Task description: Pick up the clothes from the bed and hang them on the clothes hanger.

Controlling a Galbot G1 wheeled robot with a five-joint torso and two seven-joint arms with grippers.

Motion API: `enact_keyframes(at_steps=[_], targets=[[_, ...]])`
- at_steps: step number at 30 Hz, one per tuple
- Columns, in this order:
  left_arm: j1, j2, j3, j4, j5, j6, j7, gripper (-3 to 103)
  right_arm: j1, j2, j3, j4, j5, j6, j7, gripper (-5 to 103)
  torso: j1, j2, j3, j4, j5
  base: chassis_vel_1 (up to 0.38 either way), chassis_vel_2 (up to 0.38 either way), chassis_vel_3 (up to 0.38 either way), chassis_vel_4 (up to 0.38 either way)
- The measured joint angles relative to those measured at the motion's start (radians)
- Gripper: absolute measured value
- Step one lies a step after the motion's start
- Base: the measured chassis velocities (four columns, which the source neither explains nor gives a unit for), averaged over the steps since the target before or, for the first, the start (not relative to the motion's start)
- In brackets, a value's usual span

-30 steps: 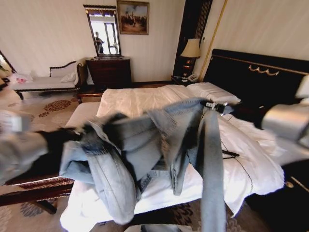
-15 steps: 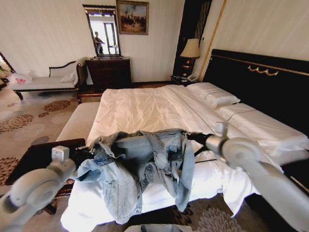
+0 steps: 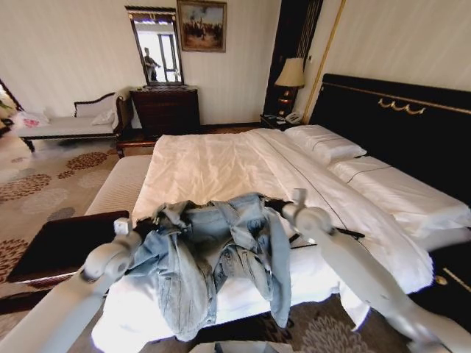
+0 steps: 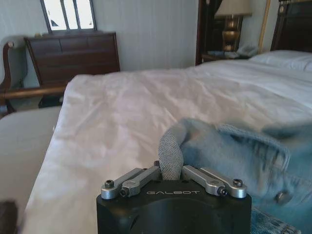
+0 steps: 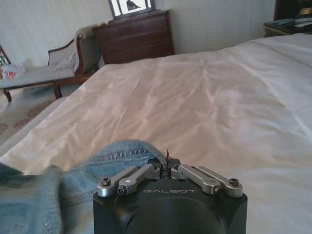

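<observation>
Two grippers hold the denim jacket [image 3: 213, 257] stretched across the lower middle of the frame over the bed [image 3: 221, 162]: left gripper [image 3: 141, 226] and right gripper [image 3: 276, 207], fingers clamped on fabric at opposite shoulders.

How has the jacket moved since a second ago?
Yes. The jacket has dropped lower and nearer the foot of the bed, no longer covering the pillows.

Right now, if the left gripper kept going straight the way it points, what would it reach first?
The left gripper, shut on the denim jacket, points across the bed toward the dark dresser. Past the denim fold in its jaws, it would probably meet the white sheet first, though depth is unclear.
</observation>
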Motion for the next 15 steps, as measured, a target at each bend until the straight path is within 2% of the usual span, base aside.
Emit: enact_keyframes(at_steps=[3,4,7,9,12,15], targets=[[-0.132,-0.031,0.098,0.138,0.023,-0.031,0.03,2,0.092,0.073,-0.103,-0.165,-0.054,0.031,-0.011,4,0.0,0.0,0.0,0.0005,0.0,0.0,0.0,0.0,0.0],[-0.132,-0.031,0.098,0.138,0.023,-0.031,0.03,2,0.092,0.073,-0.103,-0.165,-0.054,0.031,-0.011,4,0.0,0.0,0.0,0.0005,0.0,0.0,0.0,0.0,0.0],[-0.285,-0.082,0.216,0.323,0.035,-0.066,0.066,2,0.169,0.164,-0.176,-0.367,-0.111,0.064,-0.032,4,0.0,0.0,0.0,0.0,-0.0002,0.0,0.0,0.0,0.0],[-0.307,-0.091,0.232,0.347,0.036,-0.072,0.073,2,0.178,0.181,-0.182,-0.395,-0.12,0.07,-0.036,4,0.0,0.0,0.0,-0.0002,0.0,0.0,0.0,0.0,0.0],[-0.438,-0.15,0.316,0.483,0.051,-0.116,0.107,2,0.229,0.279,-0.193,-0.547,-0.162,0.116,-0.065,4,0.0,0.0,0.0,-0.0001,0.0,0.0,0.0,0.0,0.0],[-0.498,-0.176,0.349,0.551,0.048,-0.13,0.123,2,0.256,0.319,-0.199,-0.61,-0.178,0.135,-0.079,4,0.0,0.0,0.0,-0.0002,-0.0001,0.0,0.0,0.0,0.0]])
